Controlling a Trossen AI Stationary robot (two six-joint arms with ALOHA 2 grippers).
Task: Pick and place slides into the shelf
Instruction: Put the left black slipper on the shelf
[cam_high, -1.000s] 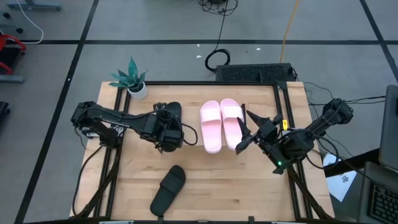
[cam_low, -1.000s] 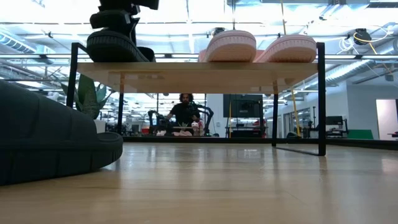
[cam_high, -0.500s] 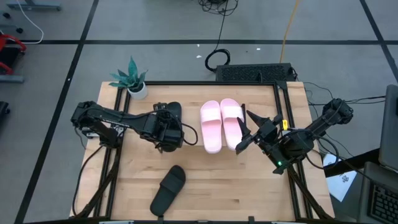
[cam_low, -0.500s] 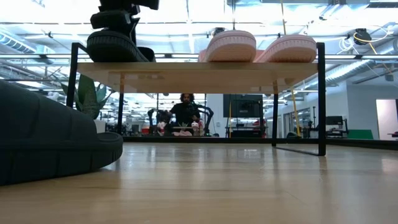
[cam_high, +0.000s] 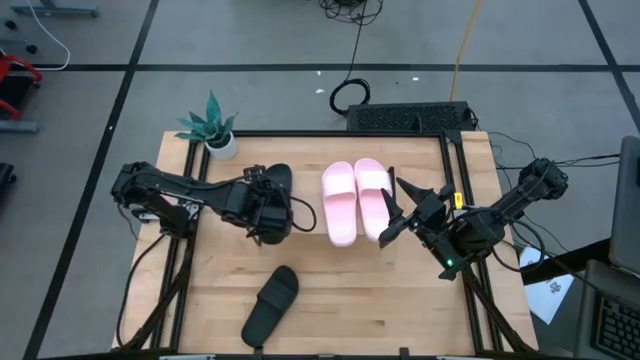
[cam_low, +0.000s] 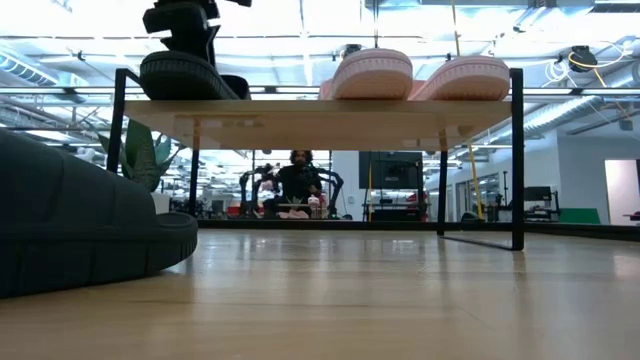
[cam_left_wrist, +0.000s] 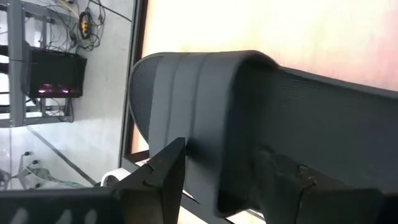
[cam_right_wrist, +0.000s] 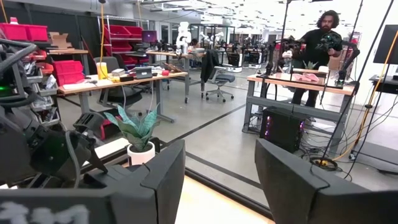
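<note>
Far left there's a potted plant (cam_high: 213, 127) by the shelf (cam_low: 320, 110) corner. Next, the left gripper (cam_high: 268, 200) sits over a black slide (cam_high: 277, 182) on the shelf, fingers (cam_left_wrist: 163, 180) spread either side of its strap; can't tell if they actually touch it. The other black slide (cam_high: 271, 303) lies on the table (down front). The pink pair (cam_high: 355, 198) rests on the shelf. The right gripper (cam_high: 398, 211) waits just beside it, fingers apart, holding nothing.

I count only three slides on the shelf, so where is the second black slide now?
In the high view the second black slide lies alone on the tabletop, left of centre near its front edge, off the shelf.
</note>
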